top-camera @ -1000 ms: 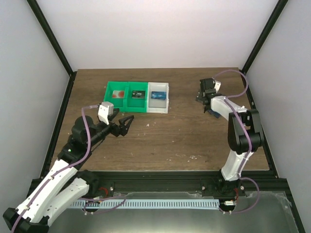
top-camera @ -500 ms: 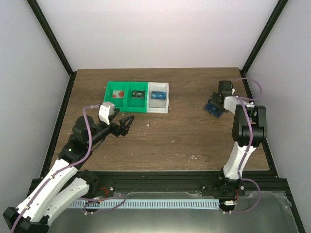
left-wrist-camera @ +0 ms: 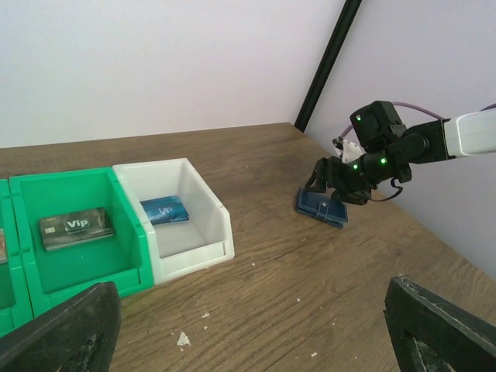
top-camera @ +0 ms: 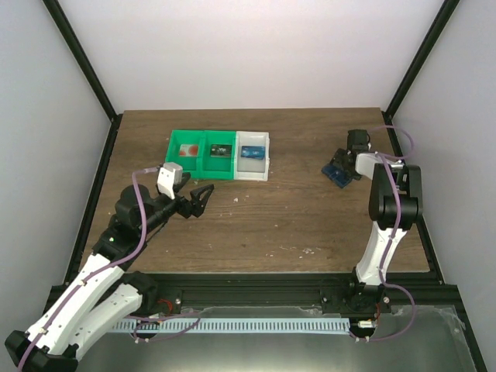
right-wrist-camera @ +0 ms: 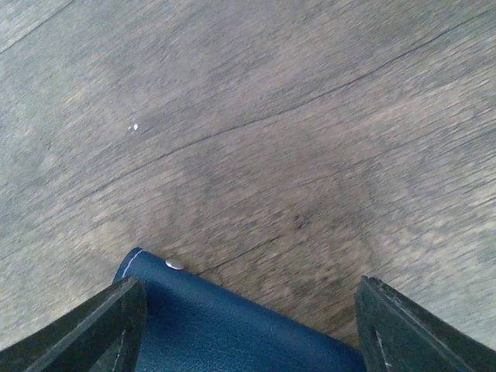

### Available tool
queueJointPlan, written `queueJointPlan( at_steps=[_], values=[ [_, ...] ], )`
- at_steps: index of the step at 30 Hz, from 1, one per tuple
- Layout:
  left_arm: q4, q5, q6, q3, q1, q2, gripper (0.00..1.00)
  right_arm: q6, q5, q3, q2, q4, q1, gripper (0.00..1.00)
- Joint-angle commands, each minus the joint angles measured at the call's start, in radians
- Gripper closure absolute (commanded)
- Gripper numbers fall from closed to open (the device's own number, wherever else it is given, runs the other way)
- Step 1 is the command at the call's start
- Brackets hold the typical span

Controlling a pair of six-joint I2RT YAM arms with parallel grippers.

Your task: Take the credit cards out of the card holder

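The card holder [top-camera: 337, 174] is a closed dark navy wallet lying flat at the table's right rear; it also shows in the left wrist view [left-wrist-camera: 321, 207]. My right gripper [top-camera: 348, 165] hangs low over its far end. In the right wrist view the holder [right-wrist-camera: 232, 325] lies between the open fingers [right-wrist-camera: 101, 325], and no contact shows. One credit card [top-camera: 186, 151], whitish-pink with a red spot, lies in the left green bin. My left gripper [top-camera: 200, 199] hovers open and empty over the table's left middle, its fingertips [left-wrist-camera: 62, 333] wide apart.
A green two-compartment bin [top-camera: 203, 165] and a white bin [left-wrist-camera: 201, 232] stand side by side at the rear centre. A grey VIP card [left-wrist-camera: 75, 227] lies in the right green compartment and a blue one [left-wrist-camera: 164, 209] in the white bin. Black frame posts stand at the rear corners.
My right arm swung its wrist rightward and came down low over the card holder, its jaws narrowing a little. The left arm has not moved.
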Motion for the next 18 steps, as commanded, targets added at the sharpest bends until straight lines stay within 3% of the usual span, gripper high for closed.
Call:
queueJointPlan(
  at_steps=[1, 18],
  values=[
    [0.0, -0.007, 0.017, -0.009, -0.002, -0.012, 0.06, 0.003, -0.076, -0.054, -0.028, -0.038, -0.002, 0.26],
    [-0.014, -0.056, 0.017, -0.006, -0.003, 0.008, 0.06, 0.039, -0.161, -0.259, -0.171, -0.048, 0.121, 0.3]
  ],
)
